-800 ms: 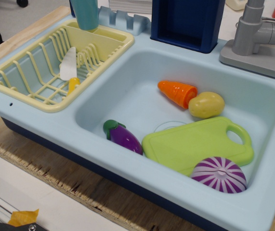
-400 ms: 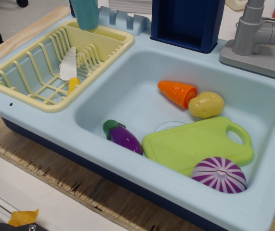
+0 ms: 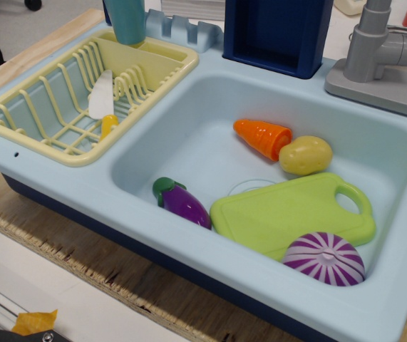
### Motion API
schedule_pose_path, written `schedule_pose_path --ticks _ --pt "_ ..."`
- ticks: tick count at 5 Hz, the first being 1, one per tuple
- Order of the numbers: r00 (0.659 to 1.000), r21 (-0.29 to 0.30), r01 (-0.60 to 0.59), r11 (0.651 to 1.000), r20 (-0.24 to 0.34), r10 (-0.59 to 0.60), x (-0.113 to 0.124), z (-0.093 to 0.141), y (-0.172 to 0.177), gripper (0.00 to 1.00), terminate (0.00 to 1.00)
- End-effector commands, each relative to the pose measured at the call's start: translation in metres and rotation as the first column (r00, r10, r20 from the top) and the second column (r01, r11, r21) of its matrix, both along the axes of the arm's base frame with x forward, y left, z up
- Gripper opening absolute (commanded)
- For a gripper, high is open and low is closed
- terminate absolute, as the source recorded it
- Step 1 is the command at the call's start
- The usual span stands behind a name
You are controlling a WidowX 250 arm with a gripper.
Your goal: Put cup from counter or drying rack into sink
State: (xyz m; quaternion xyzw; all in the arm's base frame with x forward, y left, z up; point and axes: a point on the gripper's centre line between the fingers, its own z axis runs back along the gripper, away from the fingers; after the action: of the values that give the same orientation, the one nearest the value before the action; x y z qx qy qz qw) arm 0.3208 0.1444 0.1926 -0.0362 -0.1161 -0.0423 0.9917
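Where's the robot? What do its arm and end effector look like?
Neither shows in this view: no arm, end effector, cables or markings can be described. The frame holds the light blue plastic sink, pale yellow plastic drying rack and teal-blue plastic cup. A dark part at the bottom left edge is too cropped to identify.

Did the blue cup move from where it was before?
No. The cup stands at the same far corner of the drying rack, just left of the counter's upright prongs, as before.
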Motion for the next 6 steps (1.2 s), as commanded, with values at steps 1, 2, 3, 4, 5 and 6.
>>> schedule_pose_path --ticks 1,2,3,4,5,6 --pt "0.997 0.006 0.043 0.999 0.066 -0.043 0.013 0.009 -0.005 1.0 0.0" --pt "0.997 -0.012 0.056 0.998 0.061 -0.055 0.02 0.002 -0.006 1.0 0.0" --pt "0.997 -0.044 0.058 0.997 0.055 -0.055 0.026 -0.011 -0.004 1.0 0.0" --pt "0.999 -0.068 0.042 0.997 0.027 -0.04 0.026 -0.022 -0.004 1.0 0.0" --pt "1.0 -0.067 0.01 0.998 -0.004 -0.01 0.018 -0.022 -0.007 0.0 0.0" --pt "0.999 -0.048 -0.029 0.998 -0.033 0.028 0.004 -0.008 -0.012 0.0 0.0"
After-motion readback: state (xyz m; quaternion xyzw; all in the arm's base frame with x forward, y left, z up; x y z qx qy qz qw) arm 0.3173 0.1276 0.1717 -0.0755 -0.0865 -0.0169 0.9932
